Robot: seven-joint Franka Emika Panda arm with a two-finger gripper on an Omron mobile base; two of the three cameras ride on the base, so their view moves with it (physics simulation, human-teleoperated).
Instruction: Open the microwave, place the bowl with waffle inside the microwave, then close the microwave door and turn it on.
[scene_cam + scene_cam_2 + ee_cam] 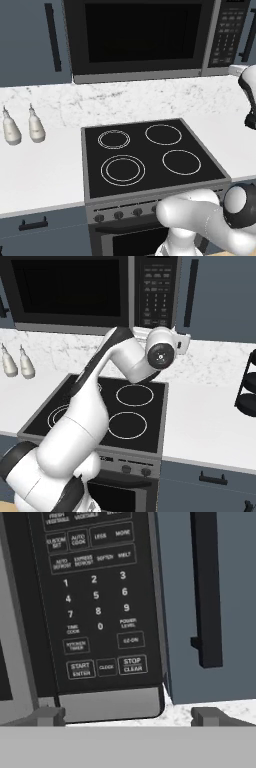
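Two shakers (21,127) on marble counter (40,165) beside stovetop (150,155); hand (127,716) fingers apart, apparently empty.

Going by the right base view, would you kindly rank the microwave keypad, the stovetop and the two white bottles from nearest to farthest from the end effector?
1. Microwave keypad: just above and behind the open end effector, on the microwave's right side.
2. Stovetop: below it, to the left.
3. Two white bottles: far left on the counter.
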